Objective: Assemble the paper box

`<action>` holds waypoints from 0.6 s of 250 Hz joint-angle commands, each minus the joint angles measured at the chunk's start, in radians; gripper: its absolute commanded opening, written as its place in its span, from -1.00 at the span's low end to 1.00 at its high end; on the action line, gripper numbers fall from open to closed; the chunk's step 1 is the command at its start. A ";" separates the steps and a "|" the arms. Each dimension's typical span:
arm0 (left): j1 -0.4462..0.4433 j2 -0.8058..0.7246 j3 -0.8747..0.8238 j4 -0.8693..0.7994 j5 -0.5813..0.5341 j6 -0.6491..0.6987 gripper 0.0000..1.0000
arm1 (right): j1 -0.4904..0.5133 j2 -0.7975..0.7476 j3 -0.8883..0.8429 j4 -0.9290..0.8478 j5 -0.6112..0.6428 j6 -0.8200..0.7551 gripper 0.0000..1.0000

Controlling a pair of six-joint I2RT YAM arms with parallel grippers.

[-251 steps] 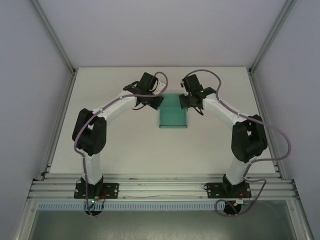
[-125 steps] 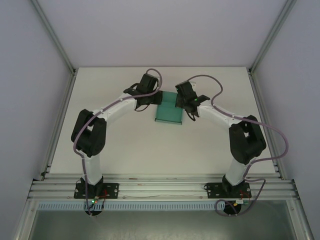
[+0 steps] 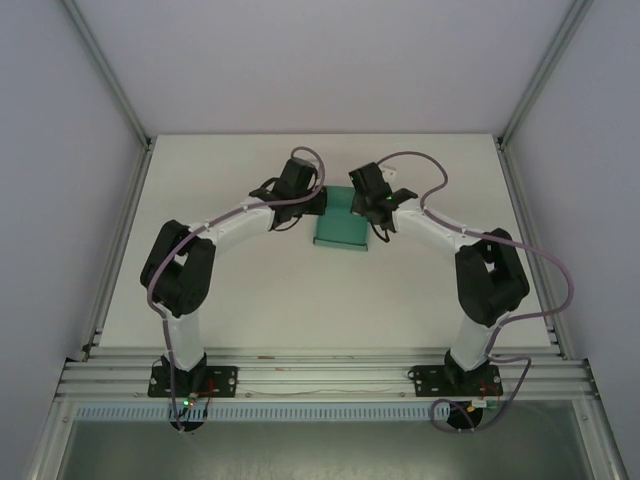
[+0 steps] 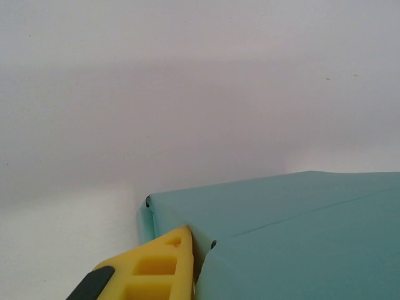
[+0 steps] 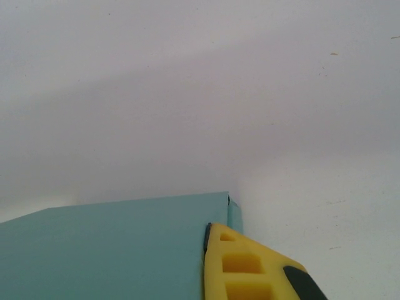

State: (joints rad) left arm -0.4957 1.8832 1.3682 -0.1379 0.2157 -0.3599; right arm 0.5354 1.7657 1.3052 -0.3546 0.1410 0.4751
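Note:
The teal-green paper box (image 3: 341, 231) is at the far middle of the table, with both arms meeting over its raised far end. My left gripper (image 3: 313, 205) is at its left far corner and my right gripper (image 3: 369, 208) at its right far corner. In the left wrist view one yellow finger (image 4: 157, 265) presses against a teal fold of the box (image 4: 294, 231); the other finger is hidden behind the card. In the right wrist view a yellow finger (image 5: 247, 269) lies tight against the panel edge of the box (image 5: 119, 250), and its partner is hidden too.
The white table (image 3: 250, 280) is ringed by aluminium rails (image 3: 120, 230) and pale walls. The arm bases (image 3: 190, 380) stand at the near edge, and mauve cables (image 3: 545, 270) loop off the right arm.
Both grippers have closed in on the box's far end from either side. The box has shifted slightly away and looks shorter than a second ago.

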 commanded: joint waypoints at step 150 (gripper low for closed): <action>-0.003 -0.067 -0.201 0.049 0.034 -0.073 -0.81 | 0.025 0.018 -0.078 0.200 -0.021 0.057 -1.00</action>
State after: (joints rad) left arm -0.4957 1.8393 1.2648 -0.0467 0.2020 -0.4030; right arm 0.5465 1.8080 1.3281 -0.3199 0.1513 0.5358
